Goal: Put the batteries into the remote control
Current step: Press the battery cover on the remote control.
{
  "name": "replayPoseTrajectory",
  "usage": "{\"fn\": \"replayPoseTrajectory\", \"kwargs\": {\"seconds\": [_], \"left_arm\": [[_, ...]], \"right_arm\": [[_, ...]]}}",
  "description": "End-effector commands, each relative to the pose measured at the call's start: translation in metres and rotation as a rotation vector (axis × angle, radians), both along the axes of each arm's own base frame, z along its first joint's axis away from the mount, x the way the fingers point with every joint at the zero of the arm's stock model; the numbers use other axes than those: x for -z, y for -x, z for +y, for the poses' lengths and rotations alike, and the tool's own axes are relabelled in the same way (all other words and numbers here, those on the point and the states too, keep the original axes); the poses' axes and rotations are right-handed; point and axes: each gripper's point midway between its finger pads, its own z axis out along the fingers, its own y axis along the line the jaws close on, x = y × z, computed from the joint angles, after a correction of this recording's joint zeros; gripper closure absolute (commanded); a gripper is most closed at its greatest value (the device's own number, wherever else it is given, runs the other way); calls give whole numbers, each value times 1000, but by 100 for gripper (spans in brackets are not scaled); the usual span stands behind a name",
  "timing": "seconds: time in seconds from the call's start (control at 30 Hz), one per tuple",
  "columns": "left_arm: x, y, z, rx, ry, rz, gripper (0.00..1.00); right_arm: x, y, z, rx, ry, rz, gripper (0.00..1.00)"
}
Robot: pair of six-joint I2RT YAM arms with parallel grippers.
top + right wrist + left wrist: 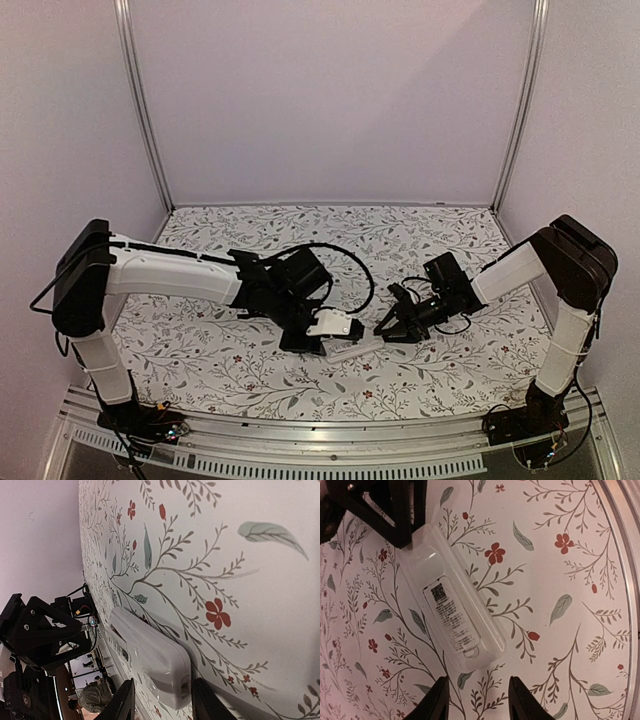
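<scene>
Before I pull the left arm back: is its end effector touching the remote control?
Apart. The left wrist view shows a strip of flowered cloth between each finger of the left end effector and the near end of the remote control.

The remote control (465, 605) is white plastic, smooth, with a soft sheen along its rounded edges. The printed label (452, 622) on its back looks like paper, flatter and duller than the shell around it. Under the remote control the bench wears a matt cloth (250, 370) printed with grey sprigs and red flowers, with no shine anywhere. The fingers (434, 702) just short of the remote control's end look like matt black plastic. From the remote control toward the arm bases, the bench's edge is a rail (300, 440) of silvery metal. The arm shell (170, 272) left of the remote control is satin white plastic.
</scene>
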Motion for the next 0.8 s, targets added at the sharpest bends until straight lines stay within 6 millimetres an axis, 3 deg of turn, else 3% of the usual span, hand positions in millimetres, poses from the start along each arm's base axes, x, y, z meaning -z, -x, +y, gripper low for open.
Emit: {"fn": "replayPoseTrajectory", "kwargs": {"seconds": [0.0,0.33,0.77], "left_arm": [[7,-9,0,47,-15,-80,59],[8,-6,-7,172,-17,-202,62],[17,7,-3,274,-59,-188,72]], "right_arm": [[9,4,1,-4,22,22,61],[11,3,2,-4,23,30,61],[8,-2,12,-16,14,27,63]]}}
